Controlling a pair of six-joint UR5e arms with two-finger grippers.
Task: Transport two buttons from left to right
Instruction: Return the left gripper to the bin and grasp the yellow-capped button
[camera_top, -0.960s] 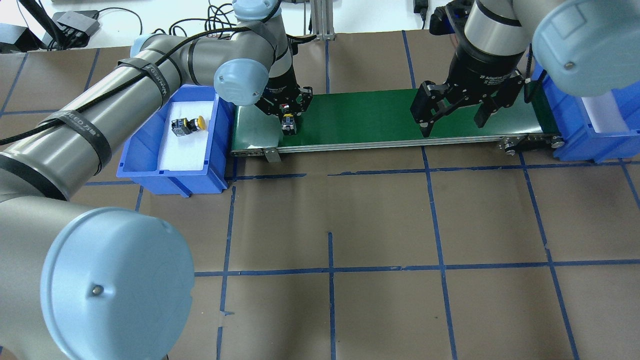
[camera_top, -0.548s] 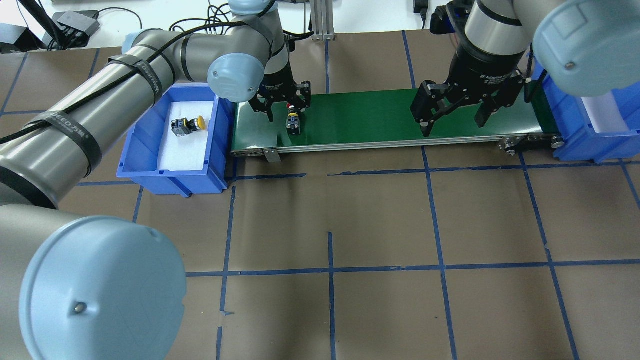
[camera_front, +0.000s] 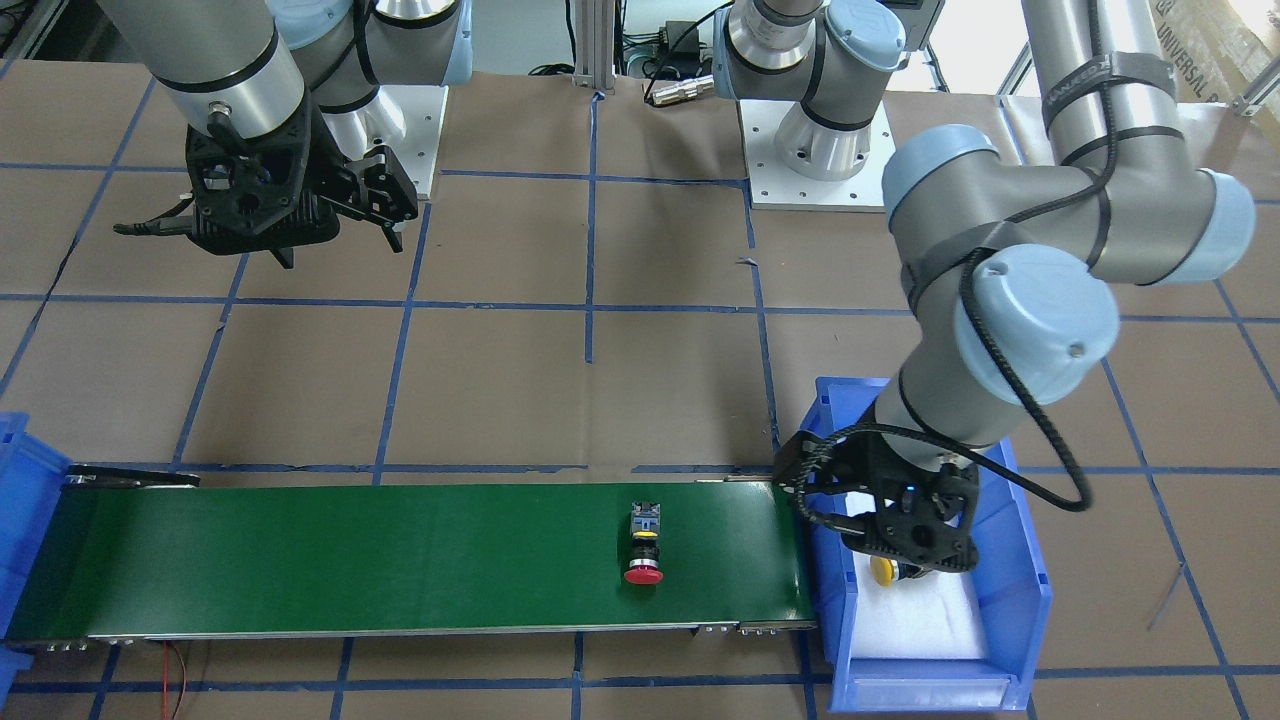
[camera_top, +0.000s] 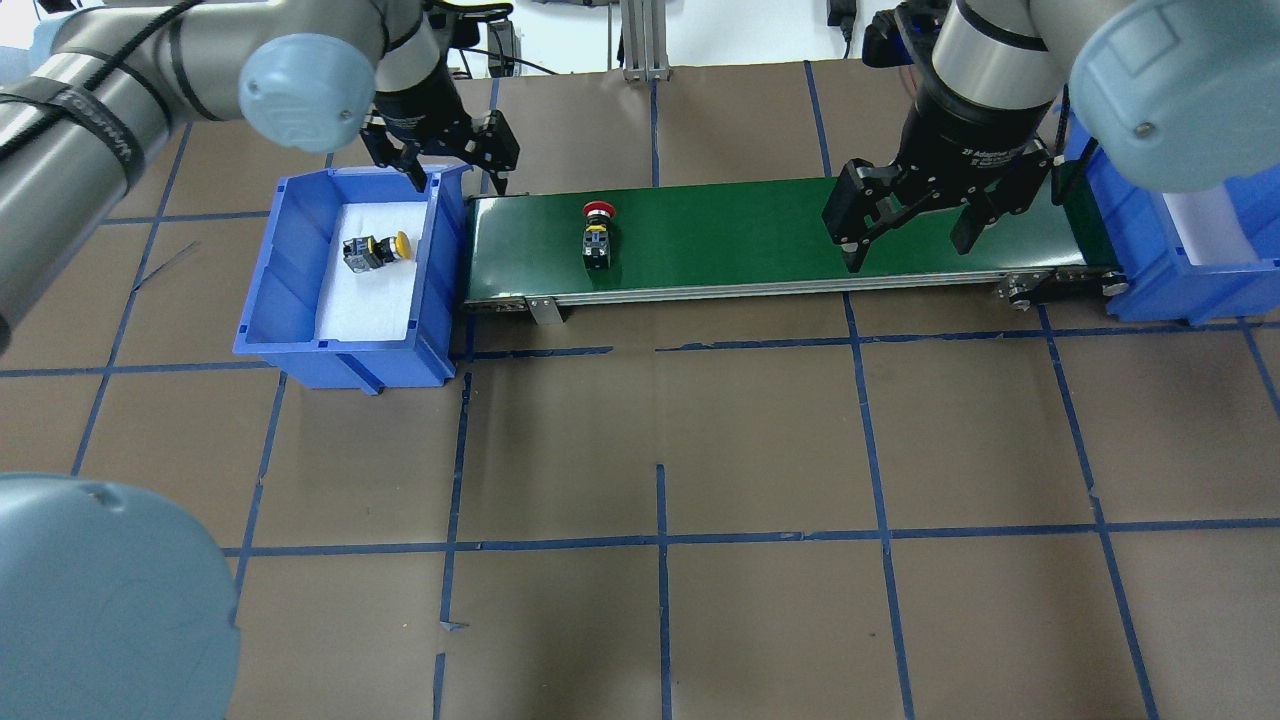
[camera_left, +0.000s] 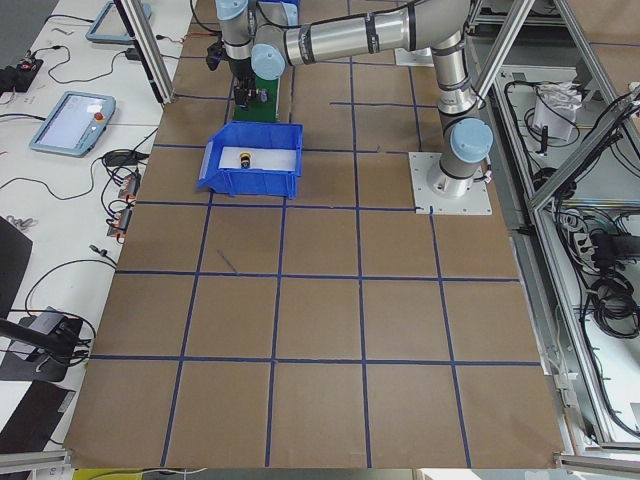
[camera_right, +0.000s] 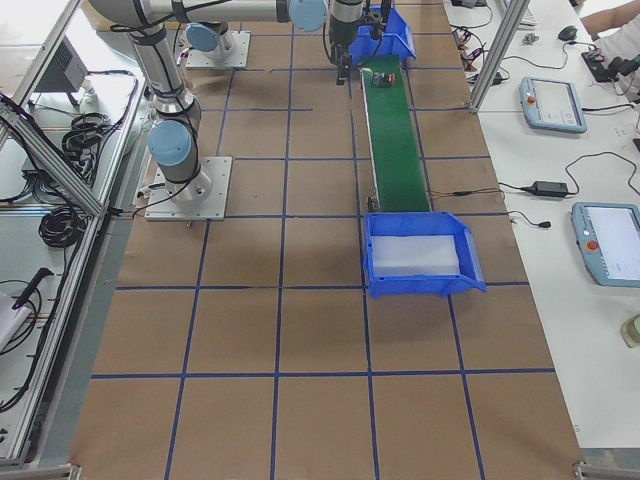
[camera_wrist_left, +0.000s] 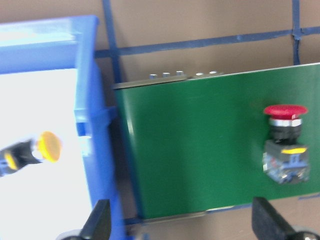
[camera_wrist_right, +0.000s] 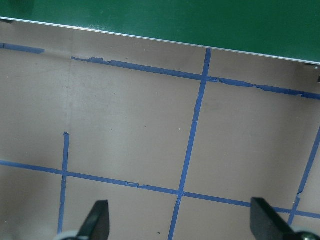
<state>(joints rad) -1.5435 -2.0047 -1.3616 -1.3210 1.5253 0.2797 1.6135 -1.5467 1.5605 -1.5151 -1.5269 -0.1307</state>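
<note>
The red-capped button (camera_top: 597, 232) lies on its side on the green conveyor belt (camera_top: 750, 240) near its left end; it also shows in the front view (camera_front: 644, 548) and the left wrist view (camera_wrist_left: 285, 145). The yellow-capped button (camera_top: 375, 250) lies on white foam in the left blue bin (camera_top: 260, 290), and shows blurred in the left wrist view (camera_wrist_left: 37, 148). My left gripper (camera_top: 455, 168) is open and empty above the bin's wall next to the belt. My right gripper (camera_top: 908, 248) is open and empty above the table beside the belt's right part.
A second blue bin (camera_top: 1180, 280) with white foam stands at the belt's right end. The brown table (camera_top: 660, 480) carries a grid of blue tape. Cables and an aluminium post lie beyond the far edge.
My left gripper opened, let go of the red-capped button on the belt, rose and moved left over the bin's wall. The red button has shifted slightly to the right. The right arm has not moved.
</note>
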